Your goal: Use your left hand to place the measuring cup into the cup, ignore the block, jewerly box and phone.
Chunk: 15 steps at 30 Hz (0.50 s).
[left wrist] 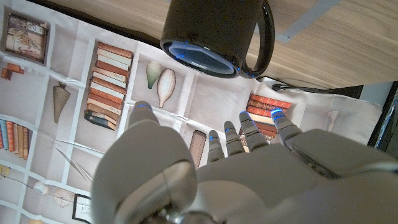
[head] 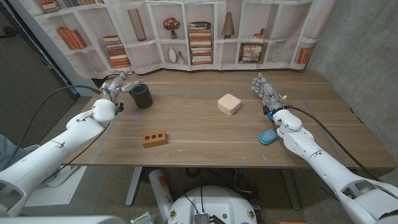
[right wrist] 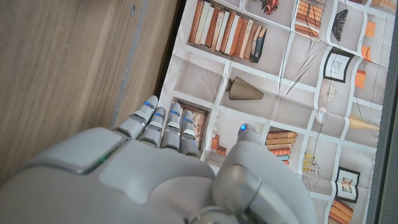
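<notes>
No measuring cup can be seen in the black cup (head: 142, 96) at the far left of the surface (head: 199, 130); the pale finger at the rim belongs to the left robot hand (head: 115, 84). Hovers just beside the cup, fingers spread, gripping nothing. Right robot hand (head: 266, 93) well apart at the right edge, fingers straight, likewise gripping nothing.
</notes>
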Tool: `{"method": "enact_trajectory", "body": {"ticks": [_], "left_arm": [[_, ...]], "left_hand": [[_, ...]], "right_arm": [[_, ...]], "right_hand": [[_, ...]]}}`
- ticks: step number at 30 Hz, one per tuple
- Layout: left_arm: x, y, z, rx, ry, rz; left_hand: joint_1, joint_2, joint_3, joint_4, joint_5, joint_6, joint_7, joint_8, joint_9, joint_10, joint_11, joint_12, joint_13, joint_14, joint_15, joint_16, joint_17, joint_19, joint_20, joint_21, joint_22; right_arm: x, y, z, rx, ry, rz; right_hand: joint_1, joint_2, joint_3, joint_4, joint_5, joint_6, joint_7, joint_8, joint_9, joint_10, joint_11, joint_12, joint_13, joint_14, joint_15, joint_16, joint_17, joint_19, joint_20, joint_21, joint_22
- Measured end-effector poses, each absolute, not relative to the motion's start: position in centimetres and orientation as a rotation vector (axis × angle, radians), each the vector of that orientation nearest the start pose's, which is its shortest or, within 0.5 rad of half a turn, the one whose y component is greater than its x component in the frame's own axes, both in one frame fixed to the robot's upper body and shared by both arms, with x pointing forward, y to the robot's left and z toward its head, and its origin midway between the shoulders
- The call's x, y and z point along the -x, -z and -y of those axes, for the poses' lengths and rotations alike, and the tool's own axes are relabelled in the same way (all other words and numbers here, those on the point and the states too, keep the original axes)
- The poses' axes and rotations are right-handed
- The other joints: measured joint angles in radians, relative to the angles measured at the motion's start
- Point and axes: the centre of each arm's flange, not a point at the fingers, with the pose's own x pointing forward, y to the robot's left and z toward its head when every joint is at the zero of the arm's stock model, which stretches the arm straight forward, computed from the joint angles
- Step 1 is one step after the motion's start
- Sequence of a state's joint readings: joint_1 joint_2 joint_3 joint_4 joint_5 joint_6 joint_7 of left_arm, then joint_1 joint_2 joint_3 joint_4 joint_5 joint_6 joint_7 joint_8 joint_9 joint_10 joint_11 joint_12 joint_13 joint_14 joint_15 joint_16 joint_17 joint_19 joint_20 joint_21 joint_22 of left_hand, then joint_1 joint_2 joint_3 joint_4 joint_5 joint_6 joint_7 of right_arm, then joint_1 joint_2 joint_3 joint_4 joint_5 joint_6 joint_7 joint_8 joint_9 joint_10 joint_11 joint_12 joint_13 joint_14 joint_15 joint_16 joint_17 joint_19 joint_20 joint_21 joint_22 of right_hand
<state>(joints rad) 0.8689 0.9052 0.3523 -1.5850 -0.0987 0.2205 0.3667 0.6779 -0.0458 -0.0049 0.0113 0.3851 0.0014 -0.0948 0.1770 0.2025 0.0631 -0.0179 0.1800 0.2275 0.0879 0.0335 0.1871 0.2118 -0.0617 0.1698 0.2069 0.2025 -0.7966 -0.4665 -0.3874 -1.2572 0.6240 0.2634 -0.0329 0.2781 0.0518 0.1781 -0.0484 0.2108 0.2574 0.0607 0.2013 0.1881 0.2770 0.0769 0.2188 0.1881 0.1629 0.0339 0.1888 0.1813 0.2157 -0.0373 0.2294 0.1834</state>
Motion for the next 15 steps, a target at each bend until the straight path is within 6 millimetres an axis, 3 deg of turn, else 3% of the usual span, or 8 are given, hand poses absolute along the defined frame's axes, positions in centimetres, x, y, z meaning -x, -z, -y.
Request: {"method": "enact_trajectory", "body": {"ticks": [15], "left_arm": [[-59.94,-4.06,-42.13,-0.801,-0.418,0.463]], "left_hand": [[-0.01,0.002,-0.006,0.007,0.015,0.047,0.0,0.025,0.0,0.018,-0.031,0.021,0.0,0.0,0.0,0.006,0.0,0.0,0.0,0.0,0.0]], "right_arm": [[-66.58,1.98,28.12,-0.056,-0.155,0.576]], "right_hand": [[0.0,0.0,0.0,0.0,0.0,0.0,0.0,0.0,0.0,0.0,0.0,0.0,0.0,0.0,0.0,0.0,0.0,0.001,0.002,0.0,0.0]]}}
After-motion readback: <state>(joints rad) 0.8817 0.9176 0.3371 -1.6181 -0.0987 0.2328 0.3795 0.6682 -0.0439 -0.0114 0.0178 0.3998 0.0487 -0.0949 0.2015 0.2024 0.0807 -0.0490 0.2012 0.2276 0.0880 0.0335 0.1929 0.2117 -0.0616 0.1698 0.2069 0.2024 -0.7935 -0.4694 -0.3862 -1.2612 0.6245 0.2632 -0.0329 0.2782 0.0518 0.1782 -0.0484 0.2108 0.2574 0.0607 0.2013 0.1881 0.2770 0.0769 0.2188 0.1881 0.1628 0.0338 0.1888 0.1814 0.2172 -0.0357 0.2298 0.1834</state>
